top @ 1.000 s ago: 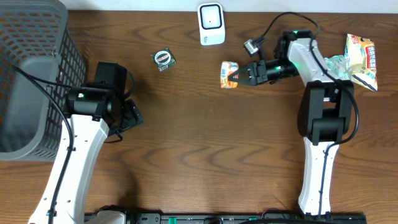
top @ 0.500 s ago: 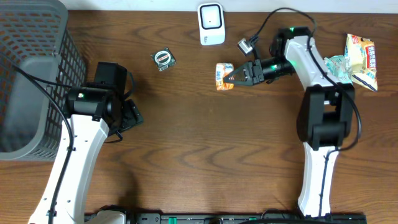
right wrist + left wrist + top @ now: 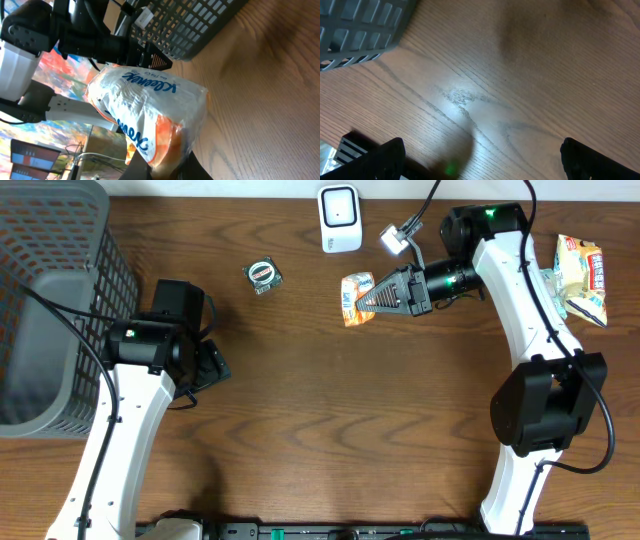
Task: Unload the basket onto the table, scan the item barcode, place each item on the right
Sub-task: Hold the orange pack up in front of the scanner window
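The right fingers [image 3: 371,298] clench the tissue pack [image 3: 355,298] over the brown wooden desk [image 3: 330,430], just near of the white scanner [image 3: 340,218], with a small square item [image 3: 263,274] to its left, a grey basket [image 3: 50,300] far left, and the left fingers [image 3: 213,367] spread empty.

The overhead view looks straight down on the wooden table [image 3: 320,440], the grey basket [image 3: 60,240] at frame left. The left wrist view sits close over bare wood, the basket's corner upper left. The right wrist view, rolled sideways, looks low across the table past a near tissue pack [image 3: 150,105] to that basket, top centre.
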`<state>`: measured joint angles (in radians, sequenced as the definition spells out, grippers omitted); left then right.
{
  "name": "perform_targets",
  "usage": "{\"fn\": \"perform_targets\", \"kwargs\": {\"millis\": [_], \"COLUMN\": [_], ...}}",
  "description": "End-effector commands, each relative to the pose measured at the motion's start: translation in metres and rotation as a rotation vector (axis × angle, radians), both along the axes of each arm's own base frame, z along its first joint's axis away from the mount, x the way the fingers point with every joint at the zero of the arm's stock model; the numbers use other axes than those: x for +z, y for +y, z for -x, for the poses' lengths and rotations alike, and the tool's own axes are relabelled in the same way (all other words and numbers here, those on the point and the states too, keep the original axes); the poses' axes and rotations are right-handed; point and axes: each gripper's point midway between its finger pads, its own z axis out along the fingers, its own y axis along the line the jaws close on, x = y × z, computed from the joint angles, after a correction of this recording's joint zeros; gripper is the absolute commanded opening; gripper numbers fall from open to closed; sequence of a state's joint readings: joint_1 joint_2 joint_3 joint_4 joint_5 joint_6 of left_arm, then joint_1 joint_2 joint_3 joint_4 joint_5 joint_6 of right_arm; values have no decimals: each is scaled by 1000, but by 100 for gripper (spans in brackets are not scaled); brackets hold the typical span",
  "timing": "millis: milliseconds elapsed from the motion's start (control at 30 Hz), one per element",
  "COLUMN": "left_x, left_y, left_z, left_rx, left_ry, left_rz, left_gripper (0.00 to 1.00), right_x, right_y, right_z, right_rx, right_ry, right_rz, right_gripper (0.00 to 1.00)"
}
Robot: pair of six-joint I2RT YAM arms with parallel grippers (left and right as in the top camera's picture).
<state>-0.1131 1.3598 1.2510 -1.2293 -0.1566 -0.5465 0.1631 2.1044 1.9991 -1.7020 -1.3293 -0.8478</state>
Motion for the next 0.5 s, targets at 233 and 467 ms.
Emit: {"fn": "perform_targets", "kwargs": {"millis": [233,467], "left_x": [-1,-1], "left_y": [3,3], "left_z": [1,1], "left_rx": [10,10], "left_ry": [6,6], "left_rz": [-9,-9], "left_gripper": [98,98], "right_x": [10,8], "right_y": [3,3], "right_z": [-2,-2], "right_rx": [-9,-7], "right_ry": [-10,-11], "right_rz": [-63,-56], "right_gripper": [1,1]}}
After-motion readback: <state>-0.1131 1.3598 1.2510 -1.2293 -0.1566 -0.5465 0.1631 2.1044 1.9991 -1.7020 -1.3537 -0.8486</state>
